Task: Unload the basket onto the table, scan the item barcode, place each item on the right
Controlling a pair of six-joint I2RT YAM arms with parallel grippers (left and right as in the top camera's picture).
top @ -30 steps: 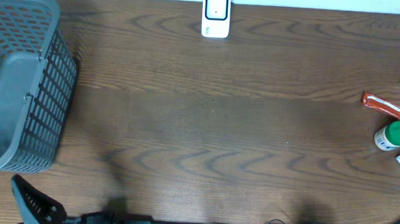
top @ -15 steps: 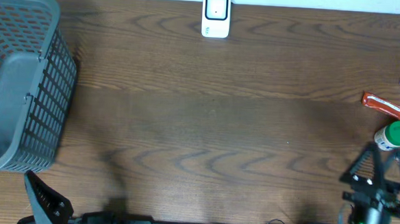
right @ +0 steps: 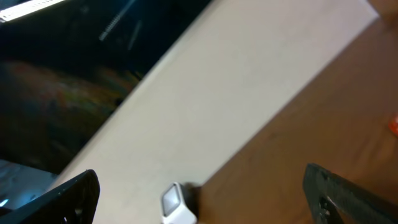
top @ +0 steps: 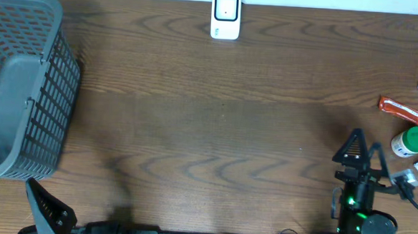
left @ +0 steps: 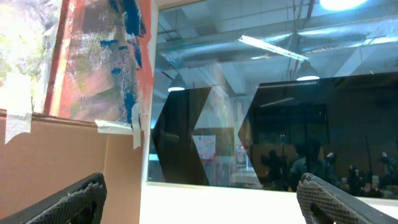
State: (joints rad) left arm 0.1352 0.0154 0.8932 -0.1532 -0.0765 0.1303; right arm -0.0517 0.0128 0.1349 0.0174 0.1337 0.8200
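— Where does the overhead sit?
— High above the table (top: 216, 117), looking straight down. The scanner (top: 226, 16) is at the far edge, the basket (top: 24, 86) at left, the right arm (top: 357, 200) at the near edge.
— And the right wrist?
— Low over the table (right: 323, 124), rolled to one side, facing the far wall (right: 217, 93). It catches the scanner (right: 176, 204) at that edge, small and blurred. That edge is what the two views share.
— The left wrist?
— It looks upward at the room, at a window (left: 280, 93) and cardboard (left: 56, 149), with its own fingers (left: 71, 200) in the bottom corners.
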